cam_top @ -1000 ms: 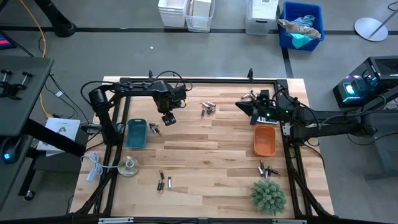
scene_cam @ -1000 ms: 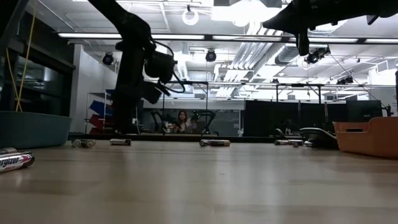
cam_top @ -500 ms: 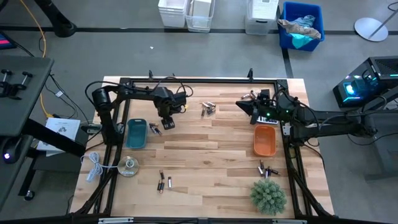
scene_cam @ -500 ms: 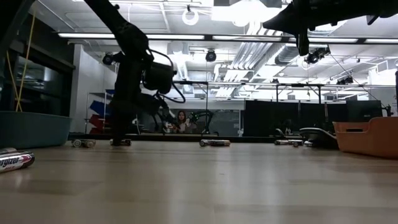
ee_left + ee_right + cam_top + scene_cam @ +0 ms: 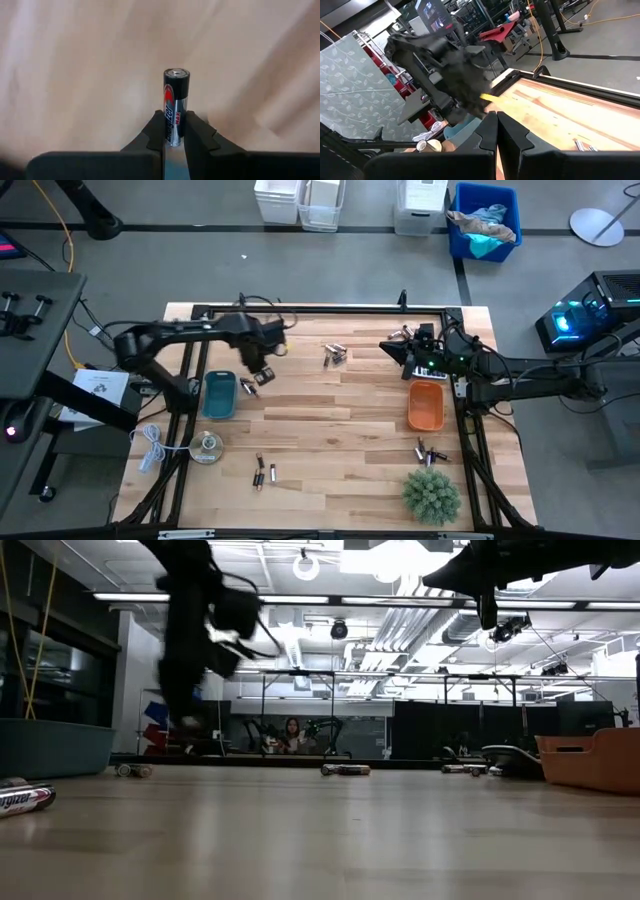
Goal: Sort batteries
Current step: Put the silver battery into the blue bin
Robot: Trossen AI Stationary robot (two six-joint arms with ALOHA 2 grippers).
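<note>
My left gripper [image 5: 262,368] hangs above the table just right of the teal tray [image 5: 219,395], shut on one black and silver battery [image 5: 176,102]. In the low view the left gripper [image 5: 186,720] is raised off the wood. Other batteries lie loose on their sides: beside the teal tray [image 5: 250,387], at the far middle [image 5: 334,355], near the front [image 5: 265,473] and below the orange tray [image 5: 430,452]. My right gripper [image 5: 385,348] is shut and holds nothing, up above the far right of the table, behind the orange tray [image 5: 426,405]. My left gripper pinches the battery's lower barrel [image 5: 174,131] between its two fingertips [image 5: 156,129]. The battery lies along the fingers and sticks out past their tips, silver end cap [image 5: 176,73] outward. The fingers point down at the wood, and the battery is lifted clear of it.
A small green plant [image 5: 432,495] stands at the near right corner. A round roll [image 5: 207,448] and a white cable [image 5: 150,448] lie near the left front. A black frame [image 5: 320,309] runs round the table. Bare wood lies in the middle [image 5: 340,420].
My left gripper dipped to the table beside the teal tray, took hold of a battery that lay there and rose with it, shifting a little toward the left edge. The arm's elbow swung left. That battery is gone from the wood and now hangs clear.
</note>
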